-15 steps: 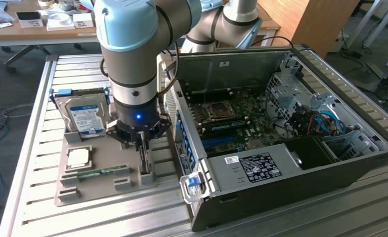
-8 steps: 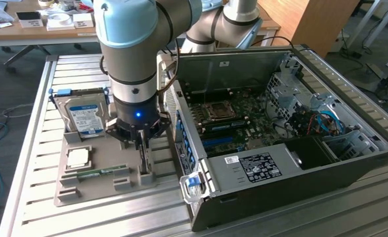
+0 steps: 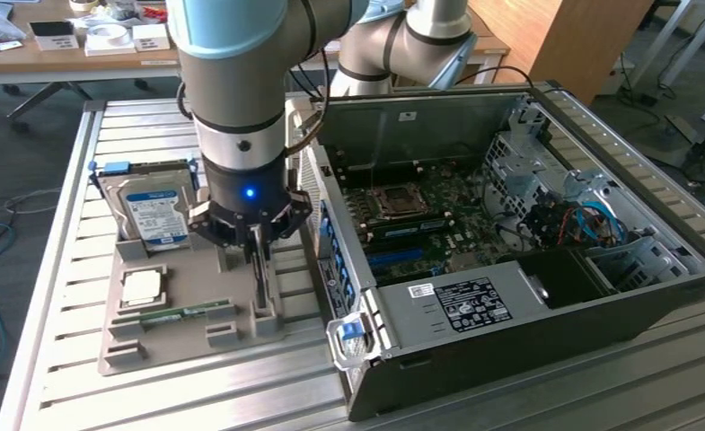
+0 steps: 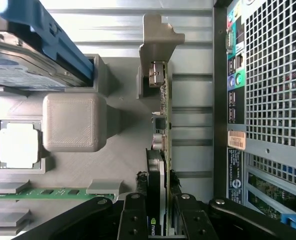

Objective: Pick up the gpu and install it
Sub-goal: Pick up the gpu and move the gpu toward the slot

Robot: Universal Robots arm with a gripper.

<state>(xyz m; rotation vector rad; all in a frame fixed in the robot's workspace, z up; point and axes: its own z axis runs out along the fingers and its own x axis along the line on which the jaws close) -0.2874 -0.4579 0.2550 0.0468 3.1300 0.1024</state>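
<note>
Gripper [image 4: 156,187] fingers [image 4: 133,215] sat nearest the wrist camera, closed from both sides on the top edge of the gpu [image 4: 164,117]. The card stood on its long edge in a slot of the grey holder tray [image 3: 148,355], lower left of centre in the exterior view and just beside the computer case [image 3: 532,314]. Its metal bracket [image 4: 158,35] was at the end away from the grip.

The card looked light and stiff, but thin and easily harmed by twisting or a hard squeeze. The flat faces near the black cooler seemed the safest hold, well clear of the contact edge.

The tray also held a hard drive [image 3: 154,215], a processor [image 3: 143,285] and a memory stick [image 3: 175,314], each in its own recess. The case lay open on its side, showing the motherboard [image 3: 418,211], a power supply [image 3: 472,303] and blue cables [image 3: 586,220].
</note>
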